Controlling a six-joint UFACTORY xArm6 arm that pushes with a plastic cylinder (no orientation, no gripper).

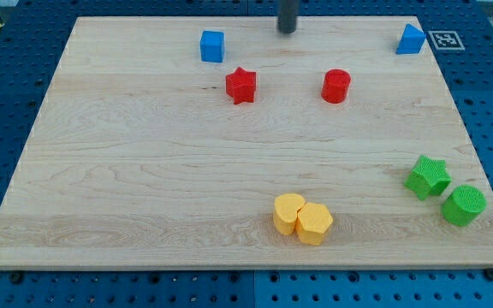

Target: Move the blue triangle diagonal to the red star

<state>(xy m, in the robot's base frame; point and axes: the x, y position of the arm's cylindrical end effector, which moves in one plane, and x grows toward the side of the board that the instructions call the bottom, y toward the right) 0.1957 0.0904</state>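
Note:
The blue triangle [411, 39] sits at the board's top right corner. The red star [240, 85] lies left of centre near the view's top. My tip [288, 30] is at the view's top edge, up and to the right of the red star and far left of the blue triangle, touching no block.
A blue cube [212, 46] is up-left of the red star. A red cylinder [336, 86] is to the star's right. A green star [427, 177] and green cylinder [464, 205] sit at the right edge. Two yellow blocks [302, 219] touch near the view's bottom. The wooden board [144, 171] lies on a blue pegboard.

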